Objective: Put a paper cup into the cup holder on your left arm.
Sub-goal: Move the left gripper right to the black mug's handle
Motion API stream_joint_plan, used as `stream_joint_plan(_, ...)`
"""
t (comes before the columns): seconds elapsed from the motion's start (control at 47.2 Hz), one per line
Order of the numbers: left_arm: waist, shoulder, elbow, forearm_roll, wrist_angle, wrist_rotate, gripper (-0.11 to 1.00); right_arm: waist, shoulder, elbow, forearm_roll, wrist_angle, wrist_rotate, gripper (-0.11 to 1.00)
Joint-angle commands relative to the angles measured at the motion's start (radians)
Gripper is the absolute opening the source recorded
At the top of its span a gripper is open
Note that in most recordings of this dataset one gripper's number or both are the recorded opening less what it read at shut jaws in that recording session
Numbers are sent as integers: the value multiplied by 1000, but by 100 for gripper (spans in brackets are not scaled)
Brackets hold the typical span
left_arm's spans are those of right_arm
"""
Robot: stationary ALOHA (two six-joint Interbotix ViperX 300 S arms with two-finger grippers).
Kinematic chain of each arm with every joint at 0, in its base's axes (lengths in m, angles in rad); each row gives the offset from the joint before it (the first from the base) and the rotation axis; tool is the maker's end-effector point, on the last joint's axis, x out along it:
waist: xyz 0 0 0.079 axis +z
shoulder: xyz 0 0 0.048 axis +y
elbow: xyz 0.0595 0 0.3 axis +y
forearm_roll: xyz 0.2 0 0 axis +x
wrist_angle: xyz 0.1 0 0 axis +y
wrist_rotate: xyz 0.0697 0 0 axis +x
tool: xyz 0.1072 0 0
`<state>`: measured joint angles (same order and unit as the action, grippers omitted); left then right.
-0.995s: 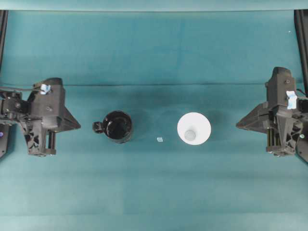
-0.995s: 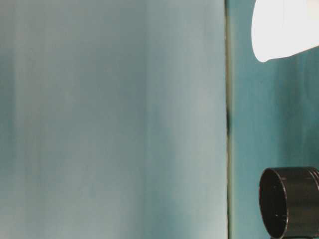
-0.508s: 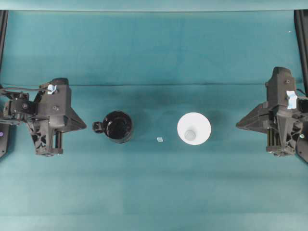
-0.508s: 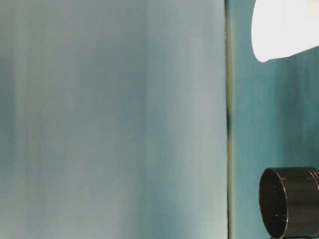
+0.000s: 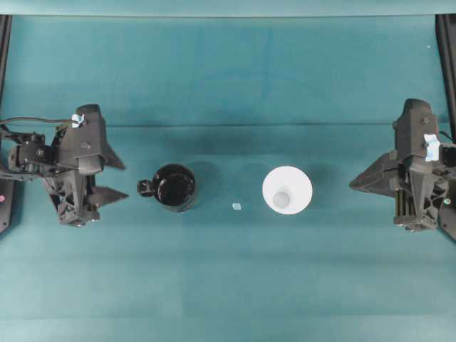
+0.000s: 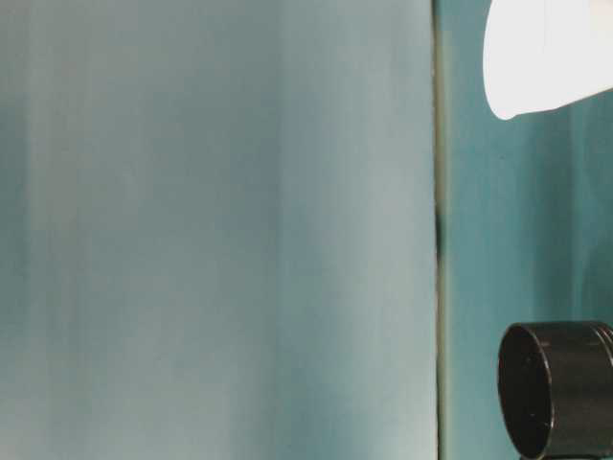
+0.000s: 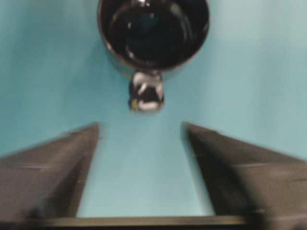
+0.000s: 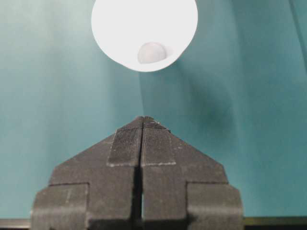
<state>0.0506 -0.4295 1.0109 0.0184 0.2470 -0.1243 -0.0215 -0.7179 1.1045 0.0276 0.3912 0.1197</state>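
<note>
The white paper cup (image 5: 287,190) stands upright on the green table (image 5: 228,285), a little to the right of the middle when seen from above. The black cup holder (image 5: 174,187) stands to its left, well apart from it, with a tiny pale scrap (image 5: 236,206) lying between them. The holder's little handle (image 5: 144,188) sticks out toward the left tool (image 5: 115,179).

The left tool is near that handle but not touching it. Its two fingers (image 5: 110,195) are spread wide apart. The right tool (image 5: 354,185) is farther from the paper cup, with bare table between them. Its fingers are pressed together.

The left wrist camera looks down into the shiny black holder (image 7: 153,34) and shows the handle (image 7: 147,92) pointing into the gap between the spread fingers (image 7: 53,165). The view from above does not show that so closely. The right wrist camera shows the paper cup (image 8: 144,31) straight ahead of the closed tool (image 8: 143,120), with its small round bottom seen inside.

The table-level view shows neither tool. It shows only part of the cup (image 6: 546,53) at the top edge and part of the holder (image 6: 557,388) at the bottom edge.
</note>
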Motion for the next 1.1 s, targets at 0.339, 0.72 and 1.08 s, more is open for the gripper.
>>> stream_joint_plan(0.339,-2,124,-23,3,-75,-3,92,-2,-2,-26,-2,-3,9,-4)
stream_joint_plan(0.72,-2,238,-67,3,-127,-11,91,-2,-2,-26,-2,-3,9,-4)
stream_joint_plan(1.08,2,241,-67,3,-137,-15,86,-2,-2,-26,-2,-3,9,-4)
